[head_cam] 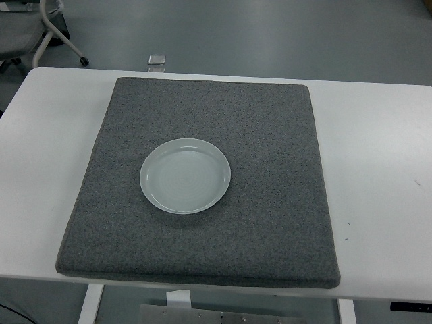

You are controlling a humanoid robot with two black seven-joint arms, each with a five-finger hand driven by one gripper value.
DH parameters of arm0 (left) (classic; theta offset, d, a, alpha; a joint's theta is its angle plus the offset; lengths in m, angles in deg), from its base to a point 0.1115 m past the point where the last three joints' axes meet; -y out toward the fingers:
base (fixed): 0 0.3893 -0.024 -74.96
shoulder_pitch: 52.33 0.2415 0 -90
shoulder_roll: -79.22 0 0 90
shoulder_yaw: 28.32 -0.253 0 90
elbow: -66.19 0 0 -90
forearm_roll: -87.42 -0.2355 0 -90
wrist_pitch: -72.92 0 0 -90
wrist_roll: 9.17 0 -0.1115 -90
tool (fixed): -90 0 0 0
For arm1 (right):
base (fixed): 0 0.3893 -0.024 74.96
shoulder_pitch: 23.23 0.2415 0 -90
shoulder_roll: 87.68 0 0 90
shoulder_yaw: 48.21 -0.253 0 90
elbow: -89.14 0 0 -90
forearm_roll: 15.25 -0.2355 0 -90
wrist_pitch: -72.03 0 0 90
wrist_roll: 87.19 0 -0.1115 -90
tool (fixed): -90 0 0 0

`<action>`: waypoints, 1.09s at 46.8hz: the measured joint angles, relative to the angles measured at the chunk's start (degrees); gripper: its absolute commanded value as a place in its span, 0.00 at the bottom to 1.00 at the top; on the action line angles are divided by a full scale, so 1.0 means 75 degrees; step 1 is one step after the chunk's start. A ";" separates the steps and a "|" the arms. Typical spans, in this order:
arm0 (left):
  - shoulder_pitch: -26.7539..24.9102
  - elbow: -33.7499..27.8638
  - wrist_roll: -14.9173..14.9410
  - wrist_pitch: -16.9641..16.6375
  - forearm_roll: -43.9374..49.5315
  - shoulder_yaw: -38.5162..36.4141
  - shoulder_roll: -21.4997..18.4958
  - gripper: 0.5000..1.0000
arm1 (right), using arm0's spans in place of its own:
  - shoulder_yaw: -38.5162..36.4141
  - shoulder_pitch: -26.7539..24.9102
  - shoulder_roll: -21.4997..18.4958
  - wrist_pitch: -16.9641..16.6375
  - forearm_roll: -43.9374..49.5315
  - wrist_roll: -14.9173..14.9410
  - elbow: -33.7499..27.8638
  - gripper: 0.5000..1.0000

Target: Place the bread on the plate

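The white table (pixel 378 148) carries a grey mat (pixel 270 169). A pale plate (pixel 185 175) sits just left of the mat's middle, holding nothing. Neither bread nor either hand is visible, so their state cannot be told. Bread is likely light and soft, best cradled gently around its middle.

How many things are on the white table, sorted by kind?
Plate: 1
Grey mat: 1
Small clear box at the table's far edge: 1
Bread: 0 in view
Total: 3
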 measured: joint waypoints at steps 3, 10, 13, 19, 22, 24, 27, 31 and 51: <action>-0.0152 -0.0214 0.0059 -0.0069 0.0000 -0.0040 0.0195 0.00 | 0.0001 -0.0001 0.0000 0.0000 0.0000 0.0000 -0.0002 0.86; -0.0240 -0.1457 0.0099 -0.0421 -0.0179 -0.0048 0.0178 0.00 | 0.0000 0.0013 0.0000 0.0000 0.0000 0.0001 -0.0002 0.86; -0.0199 -0.2368 0.0092 -0.0781 -0.0533 -0.0048 -0.0161 0.00 | -0.0007 0.0011 0.0000 0.0000 0.0001 0.0000 -0.0002 0.86; 0.0253 -0.4284 0.0079 -0.1549 -0.1660 -0.0057 -0.0905 0.00 | -0.0010 0.0011 0.0000 -0.0008 0.0001 0.0000 -0.0002 0.86; 0.0782 -0.4844 0.0078 -0.1831 -0.2355 -0.0057 -0.1096 0.00 | -0.0011 0.0012 0.0000 -0.0007 0.0001 0.0001 -0.0002 0.86; 0.1079 -0.4986 0.0074 -0.2018 -0.2824 -0.0048 -0.1164 0.00 | -0.0012 0.0012 0.0000 -0.0010 0.0001 0.0002 -0.0002 0.86; 0.1606 -0.5024 0.0062 -0.2365 -0.3500 -0.0028 -0.1223 0.00 | -0.0012 0.0015 0.0000 -0.0010 0.0002 0.0002 -0.0002 0.86; 0.2268 -0.5023 0.0004 -0.2755 -0.4030 0.0011 -0.1229 0.00 | -0.0012 0.0012 0.0000 -0.0010 0.0001 0.0002 -0.0002 0.86; 0.4289 -0.4662 -0.0029 -0.3633 -0.4224 -0.0034 -0.0956 0.00 | -0.0011 0.0013 0.0000 -0.0012 0.0000 0.0002 -0.0002 0.86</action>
